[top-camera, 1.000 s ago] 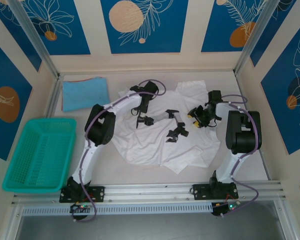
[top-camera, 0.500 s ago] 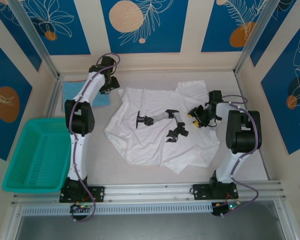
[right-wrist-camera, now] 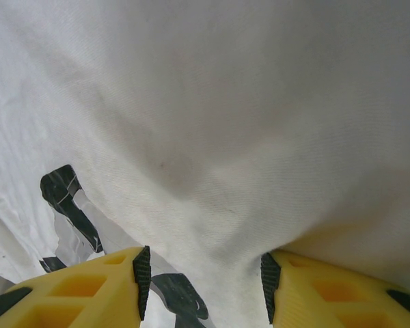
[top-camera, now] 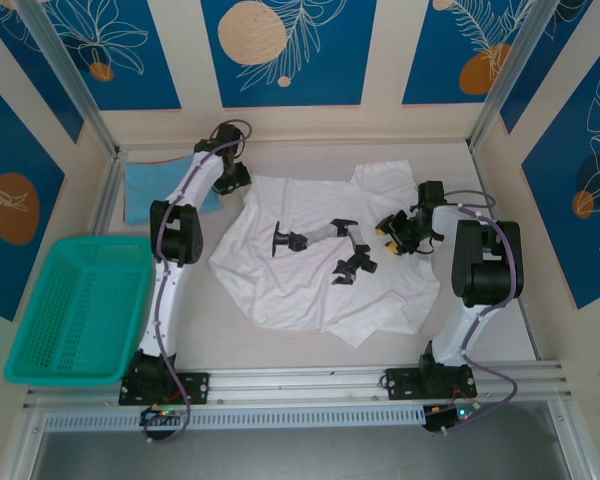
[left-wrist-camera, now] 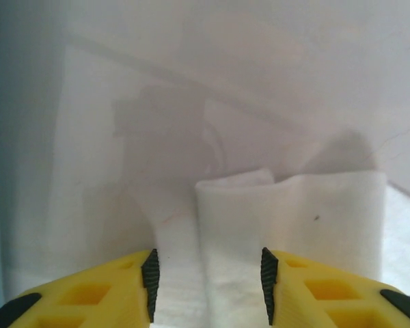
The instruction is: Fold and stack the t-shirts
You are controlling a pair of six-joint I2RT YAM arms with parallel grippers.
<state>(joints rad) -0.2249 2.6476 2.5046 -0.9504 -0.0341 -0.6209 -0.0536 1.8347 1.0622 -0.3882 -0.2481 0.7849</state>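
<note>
The white t-shirt point(top-camera: 310, 290) lies spread in the middle of the table, its black print point(top-camera: 325, 245) facing up. My left gripper point(top-camera: 238, 180) is at the shirt's back-left corner. In the left wrist view that gripper point(left-wrist-camera: 206, 283) stands open, with a fold of white cloth point(left-wrist-camera: 294, 219) between its pads. My right gripper point(top-camera: 393, 232) rests on the shirt's right side. Up close the right gripper point(right-wrist-camera: 203, 280) is open, pressed down on the white t-shirt point(right-wrist-camera: 225, 102), with cloth bulging between its pads. The light-blue t-shirt point(top-camera: 155, 190) lies folded at the back left, partly behind the left arm.
A teal mesh basket point(top-camera: 80, 310) stands at the left edge, with nothing in it. Walls enclose the table at the back and on both sides. A metal rail point(top-camera: 310, 385) with the arm bases runs along the near edge.
The left arm swung from the shirt's middle to the back-left corner, then shifted slightly right onto the white cloth, its jaws narrowing. The shirt's left side lies flatter. The right arm has stayed still.
</note>
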